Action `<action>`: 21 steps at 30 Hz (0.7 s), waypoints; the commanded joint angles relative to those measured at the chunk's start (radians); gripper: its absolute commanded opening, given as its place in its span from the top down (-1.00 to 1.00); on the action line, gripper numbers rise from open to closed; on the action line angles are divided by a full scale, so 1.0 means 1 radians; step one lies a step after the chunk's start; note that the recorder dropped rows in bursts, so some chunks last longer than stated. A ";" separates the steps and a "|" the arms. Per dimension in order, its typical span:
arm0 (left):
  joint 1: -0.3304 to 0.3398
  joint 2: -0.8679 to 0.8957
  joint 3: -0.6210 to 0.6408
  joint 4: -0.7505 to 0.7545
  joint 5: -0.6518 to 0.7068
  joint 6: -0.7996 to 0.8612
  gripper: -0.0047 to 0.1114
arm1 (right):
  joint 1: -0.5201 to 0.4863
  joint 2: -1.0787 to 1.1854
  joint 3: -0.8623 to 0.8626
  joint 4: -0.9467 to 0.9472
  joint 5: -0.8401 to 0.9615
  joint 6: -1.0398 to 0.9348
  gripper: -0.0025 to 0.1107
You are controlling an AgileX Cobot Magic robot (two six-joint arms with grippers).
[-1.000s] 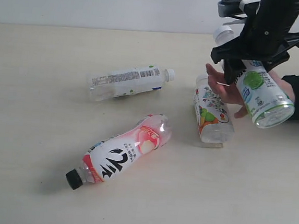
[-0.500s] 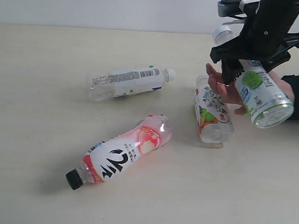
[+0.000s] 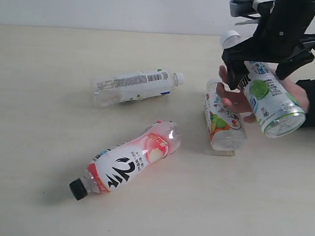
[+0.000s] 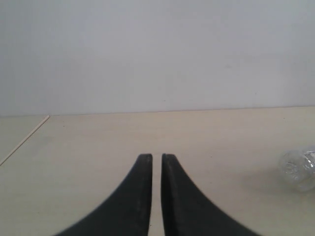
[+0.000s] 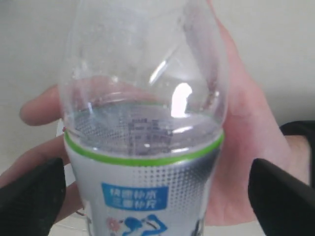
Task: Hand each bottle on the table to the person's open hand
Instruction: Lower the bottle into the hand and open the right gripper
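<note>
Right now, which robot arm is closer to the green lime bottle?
Right. The right gripper straddles the lime bottle, jaws spread either side of it above the person's open hand. The left gripper sits apart over the table, jaws shut.

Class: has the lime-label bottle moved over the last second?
Yes. The lime-label bottle has shifted slightly left and down in the exterior view, toward the fruit-label bottle, which has stayed put.

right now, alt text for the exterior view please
A black robot claw, open, straddles a lime-label bottle lying across a person's open hand at the right. Three more lie on the beige table: a white-label bottle, a peach-label bottle and a fruit-picture bottle.
</note>
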 commanded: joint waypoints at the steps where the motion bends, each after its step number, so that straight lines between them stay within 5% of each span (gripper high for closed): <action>1: 0.003 -0.006 0.004 -0.001 -0.008 0.000 0.75 | -0.005 -0.059 -0.038 0.000 0.010 -0.011 -0.72; 7: 0.003 -0.006 0.004 -0.001 -0.008 0.000 0.75 | -0.005 -0.207 -0.048 0.028 0.031 -0.075 -0.70; 9: 0.003 -0.006 0.004 -0.001 -0.008 0.000 0.75 | -0.005 -0.294 -0.032 0.096 0.034 -0.132 -0.42; 12: 0.003 -0.006 0.004 -0.001 -0.008 0.000 0.75 | -0.005 -0.468 0.062 0.141 -0.014 -0.191 0.52; 14: 0.003 -0.006 0.004 -0.001 -0.008 0.000 0.75 | -0.005 -0.619 0.174 0.141 -0.079 -0.207 0.95; 21: 0.003 -0.006 0.004 -0.001 -0.008 0.000 0.75 | -0.005 -1.139 0.718 0.157 -0.520 -0.369 0.96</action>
